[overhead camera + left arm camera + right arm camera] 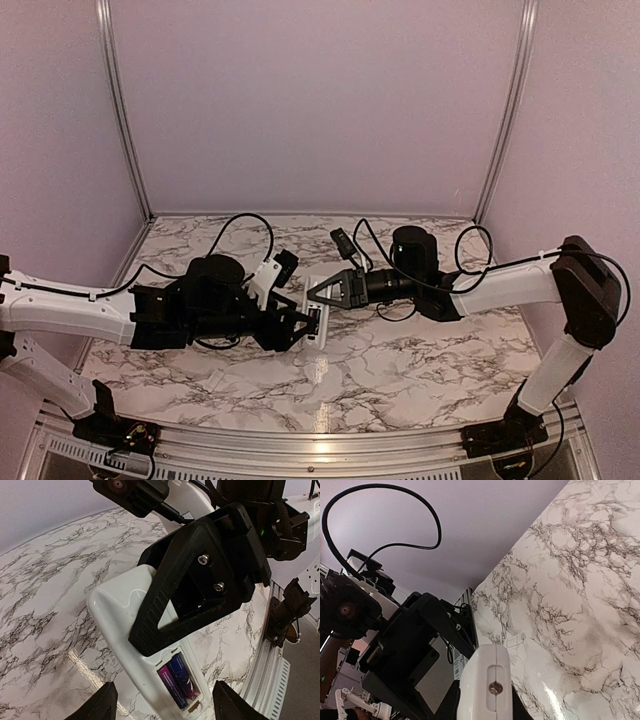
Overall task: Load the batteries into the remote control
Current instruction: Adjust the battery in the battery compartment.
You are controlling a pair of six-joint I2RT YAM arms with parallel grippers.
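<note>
Looks like insertion's done: both dark slim cylindrical batteries (178, 681) sit at the 5 o'clock end of the small white rectangular plastic remote control (120, 602). Your right gripper (322, 292) clenches it mid-table from 3 o'clock and your left gripper (165, 707) is spread wide at 9, so next verify they're seated flush.

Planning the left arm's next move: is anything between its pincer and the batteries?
Nothing visible. The batteries lie uncovered in the remote, facing the left pincer; the right pincer clamps it farther up.
</note>
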